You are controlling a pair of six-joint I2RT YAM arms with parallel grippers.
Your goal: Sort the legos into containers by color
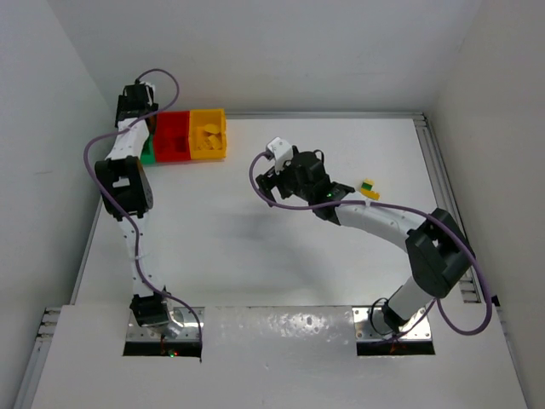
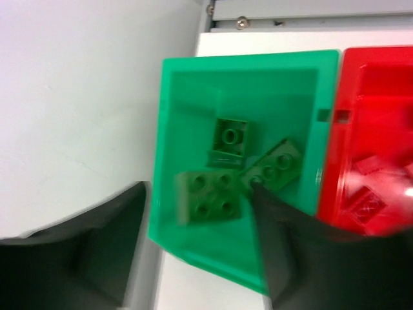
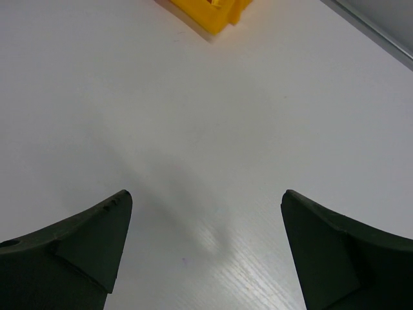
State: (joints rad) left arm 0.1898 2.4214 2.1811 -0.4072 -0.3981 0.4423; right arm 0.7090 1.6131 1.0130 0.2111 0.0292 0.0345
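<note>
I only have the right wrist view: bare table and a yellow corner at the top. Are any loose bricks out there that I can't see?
Observer: Yes. In the top view, a green lego and a yellow lego lie together on the table, beside the right arm, behind where your camera faces.
Operator: Where's the left arm?
Observer: The left gripper hangs over the green bin, fingers apart.
Operator: What's in that bin?
Observer: Three green bricks. The red bin beside it holds red pieces.
</note>
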